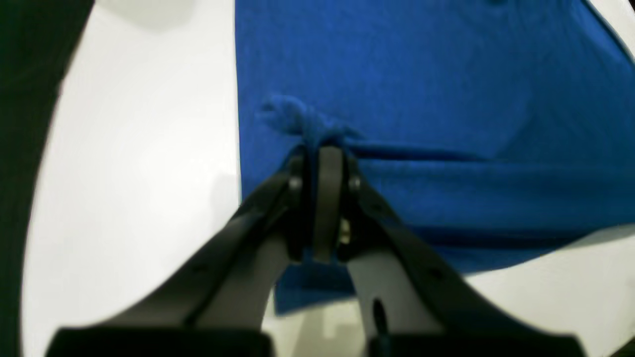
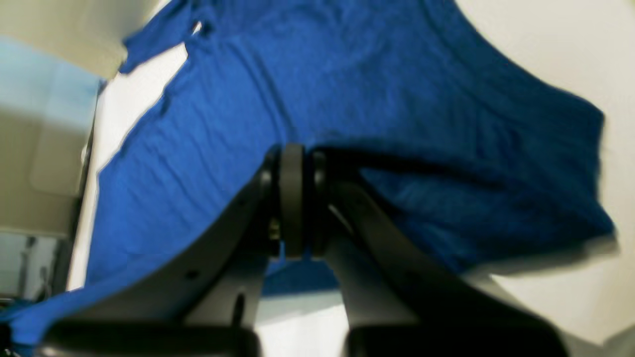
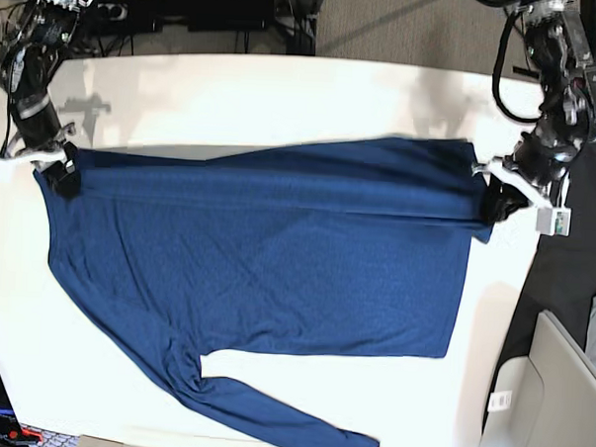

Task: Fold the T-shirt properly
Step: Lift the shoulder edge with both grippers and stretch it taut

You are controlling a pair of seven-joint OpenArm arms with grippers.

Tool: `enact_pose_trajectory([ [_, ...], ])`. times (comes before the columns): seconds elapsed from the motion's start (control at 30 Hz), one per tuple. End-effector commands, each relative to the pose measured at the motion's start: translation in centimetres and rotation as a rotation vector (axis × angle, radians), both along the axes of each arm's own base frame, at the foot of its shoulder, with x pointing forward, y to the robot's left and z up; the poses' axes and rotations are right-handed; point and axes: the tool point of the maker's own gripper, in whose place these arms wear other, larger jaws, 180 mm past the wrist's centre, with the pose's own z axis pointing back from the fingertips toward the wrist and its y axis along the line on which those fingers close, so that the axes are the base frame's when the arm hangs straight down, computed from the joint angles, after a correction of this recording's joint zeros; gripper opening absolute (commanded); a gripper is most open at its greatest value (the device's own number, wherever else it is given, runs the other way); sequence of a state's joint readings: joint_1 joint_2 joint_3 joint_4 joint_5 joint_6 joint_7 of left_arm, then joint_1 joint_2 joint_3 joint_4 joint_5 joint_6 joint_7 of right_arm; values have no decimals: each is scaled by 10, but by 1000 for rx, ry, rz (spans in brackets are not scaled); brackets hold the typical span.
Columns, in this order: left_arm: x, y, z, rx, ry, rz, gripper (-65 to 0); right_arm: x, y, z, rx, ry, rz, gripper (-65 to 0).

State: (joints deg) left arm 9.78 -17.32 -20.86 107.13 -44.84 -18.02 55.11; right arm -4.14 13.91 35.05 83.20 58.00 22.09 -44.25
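Note:
The T-shirt (image 3: 266, 272) is a dark blue long-sleeved garment spread wide across the white table (image 3: 284, 94). Its far edge is lifted and doubled over in a long band between the two arms. One sleeve (image 3: 280, 416) trails toward the near table edge. My left gripper (image 3: 494, 200) is at the right in the base view, shut on the shirt's right corner; in the left wrist view a small tuft of cloth (image 1: 292, 116) bunches past the left gripper (image 1: 322, 148). My right gripper (image 3: 59, 170) is shut on the shirt's left corner, and the right wrist view shows the right gripper (image 2: 293, 148) pinching the fabric (image 2: 238, 99).
Cables and dark equipment (image 3: 198, 11) lie behind the table's far edge. A beige box (image 3: 558, 393) stands off the table at the lower right. Bare white tabletop shows beyond the shirt's far edge and near the front right corner (image 3: 438, 408).

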Motion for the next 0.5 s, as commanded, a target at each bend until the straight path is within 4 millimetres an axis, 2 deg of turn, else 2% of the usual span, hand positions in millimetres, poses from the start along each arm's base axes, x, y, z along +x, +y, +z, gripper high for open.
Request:
enact_pose_trajectory([
  [0.0, 8, 3, 9, -5, -35, 8, -649, 13, -4, 15, -11, -53, 0, -648],
  [0.13, 17, 7, -6, -56, -10, 40, -649, 28, -5, 9, 34, -53, -14, -647],
  [0.23, 17, 11, -21, -82, 28, 59, -649, 32, -7, 0, 62, -37, -27, -645],
  [0.37, 11, 18, -44, -108, 94, 83, -644, 26, -8, -12, 42, 6, -26, -644],
  [0.47, 8, 19, -47, -101, 112, 79, -577, 17, -8, -20, 37, 31, -26, -634],
])
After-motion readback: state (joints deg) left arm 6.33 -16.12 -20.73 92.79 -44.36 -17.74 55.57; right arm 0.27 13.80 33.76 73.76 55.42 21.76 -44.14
